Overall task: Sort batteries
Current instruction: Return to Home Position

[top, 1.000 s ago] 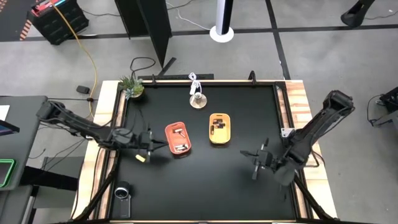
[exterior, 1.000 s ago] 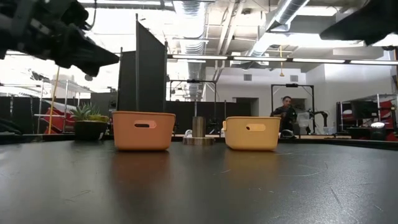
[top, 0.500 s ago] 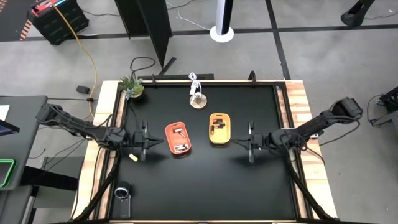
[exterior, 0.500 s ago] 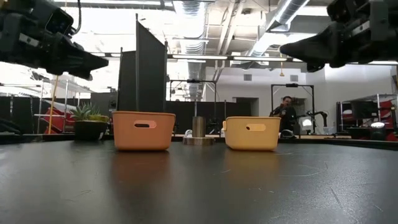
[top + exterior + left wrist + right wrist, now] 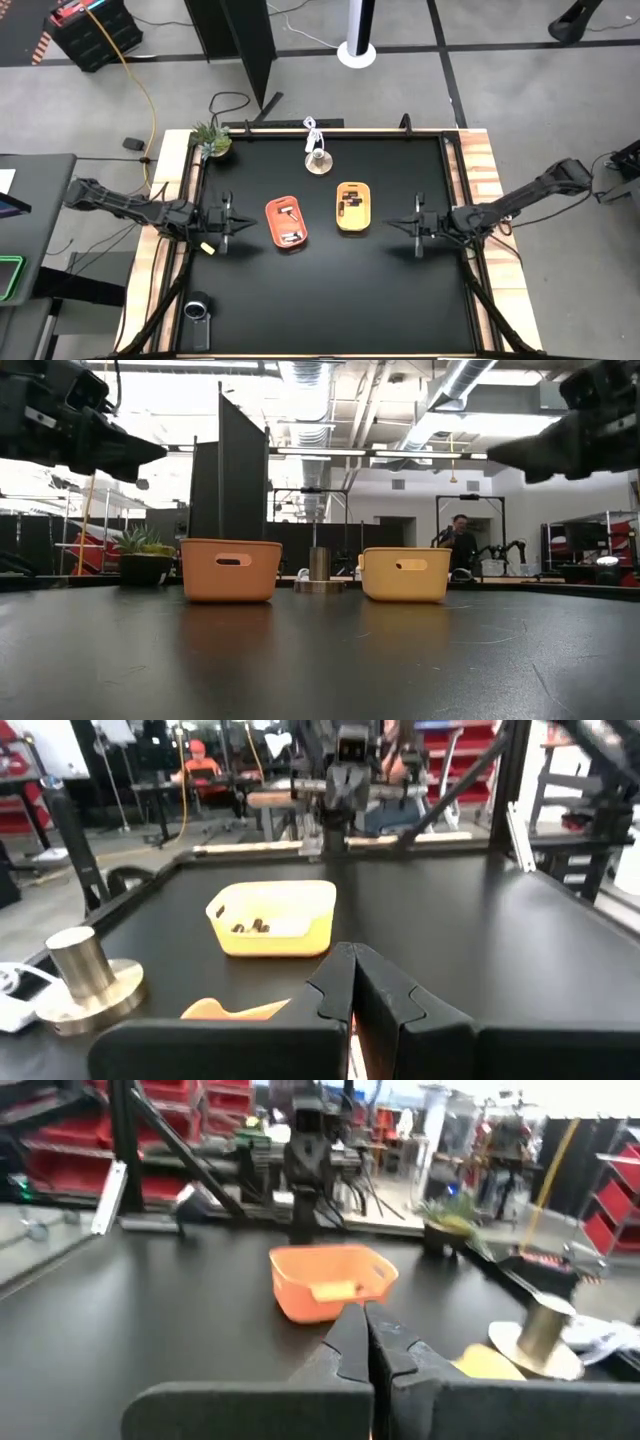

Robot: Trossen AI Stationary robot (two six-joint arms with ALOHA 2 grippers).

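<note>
Silvery-white batteries (image 5: 291, 236) lie in the orange oval tray (image 5: 272, 222). Dark batteries (image 5: 350, 201) lie in the yellow oval tray (image 5: 366, 208); the left wrist view shows them (image 5: 250, 927) on its floor. Both trays rest on the black table. My left gripper (image 5: 244, 222) hangs shut above the table, left of the orange tray and pointing at it (image 5: 350, 982). My right gripper (image 5: 393, 224) hangs shut right of the yellow tray, pointing left (image 5: 365, 1338). In the low view, both grippers (image 5: 150, 450) (image 5: 500, 455) sit high above the tabletop.
A small potted plant (image 5: 212, 140) stands at the far left corner. A metal cylinder on a round base (image 5: 318, 160) with a white cable sits at the far edge. A dark round object (image 5: 197, 310) is off the near left corner. A person (image 5: 460, 542) sits in the room behind.
My right gripper swung up from the near right part of the table toward the far edge, came level pointing at the trays, then drew back a little toward the right edge. My left gripper drew back toward the left edge, away from the orange tray. The trays stayed put.
</note>
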